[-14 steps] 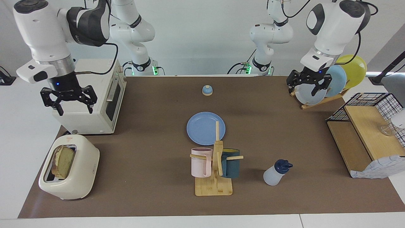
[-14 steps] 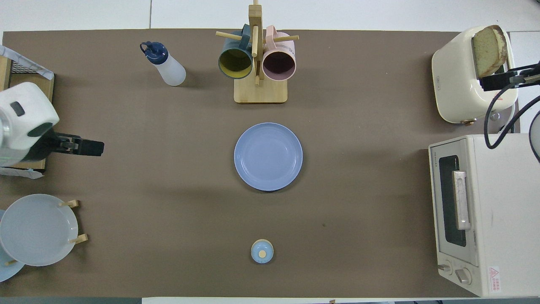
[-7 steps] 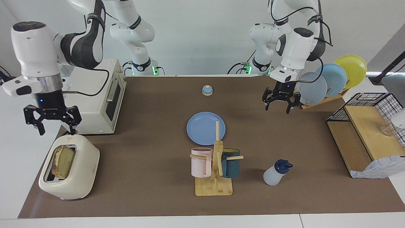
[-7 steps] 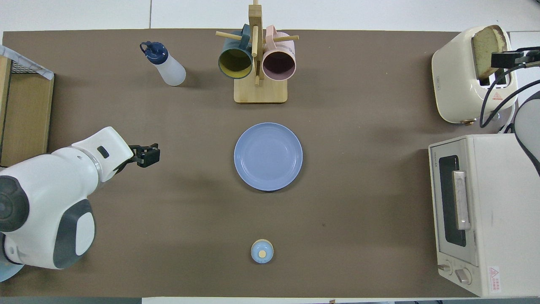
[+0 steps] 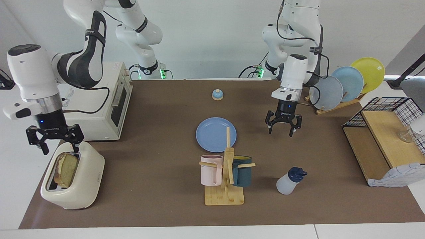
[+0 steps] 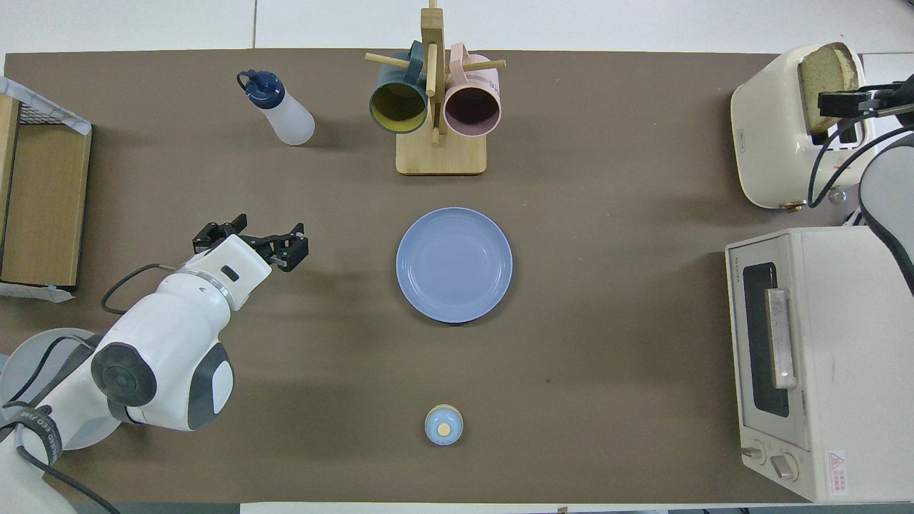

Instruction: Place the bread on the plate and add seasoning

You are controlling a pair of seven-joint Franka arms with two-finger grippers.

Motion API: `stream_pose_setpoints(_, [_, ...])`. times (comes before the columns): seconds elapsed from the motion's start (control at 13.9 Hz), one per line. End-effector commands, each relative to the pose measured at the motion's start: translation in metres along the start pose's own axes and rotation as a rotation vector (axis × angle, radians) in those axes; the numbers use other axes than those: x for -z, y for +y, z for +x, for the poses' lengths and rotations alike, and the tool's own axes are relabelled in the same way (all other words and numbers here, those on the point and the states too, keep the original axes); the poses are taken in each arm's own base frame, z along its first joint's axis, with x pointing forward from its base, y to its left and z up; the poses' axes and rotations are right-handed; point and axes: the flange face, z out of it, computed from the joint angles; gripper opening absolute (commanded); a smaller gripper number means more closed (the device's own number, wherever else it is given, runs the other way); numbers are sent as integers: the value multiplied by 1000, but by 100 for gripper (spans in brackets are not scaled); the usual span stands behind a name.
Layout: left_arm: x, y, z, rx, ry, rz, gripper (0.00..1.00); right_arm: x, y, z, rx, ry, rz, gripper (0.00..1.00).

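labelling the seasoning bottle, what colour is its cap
Dark navy blue, on the seasoning bottle; clearest in the facing view.

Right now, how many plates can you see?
4. One blue plate lies flat mid-table. Three stand in the rack at the left arm's end: a grey plate, a light-blue plate, a yellow plate.
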Motion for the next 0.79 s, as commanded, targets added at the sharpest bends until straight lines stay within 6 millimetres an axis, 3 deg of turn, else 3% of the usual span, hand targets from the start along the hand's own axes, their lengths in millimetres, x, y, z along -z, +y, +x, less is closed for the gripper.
stream_pose_setpoints(0.0, [-28, 15, -24, 97, 83, 7, 100, -12, 2, 7, 17, 29, 7, 76])
stream_pose_setpoints(0.07, [-38, 22, -30, 119, 59, 9, 100, -12, 2, 7, 20, 31, 3, 62])
stream_pose_setpoints(0.22, [-44, 27, -18, 123, 78, 5, 100, -13, 2, 7, 21, 31, 3, 46])
stream_pose_setpoints(0.29, [-52, 28, -14, 124, 80, 6, 100, -13, 0, 6, 21, 24, 10, 18])
stream_pose_setpoints(0.36, [-66, 28, -13, 121, 74, 12, 100, -13, 0, 6, 20, 14, 14, 0])
stream_pose_setpoints(0.5, [-81, 23, -18, 94, 65, 50, 100, -2, 0, 15, 27, -13, 26, 0])
stream_pose_setpoints(0.72, [-88, 31, -17, 62, 103, 159, 100, 15, -3, 33, 50, -117, 59, 0])
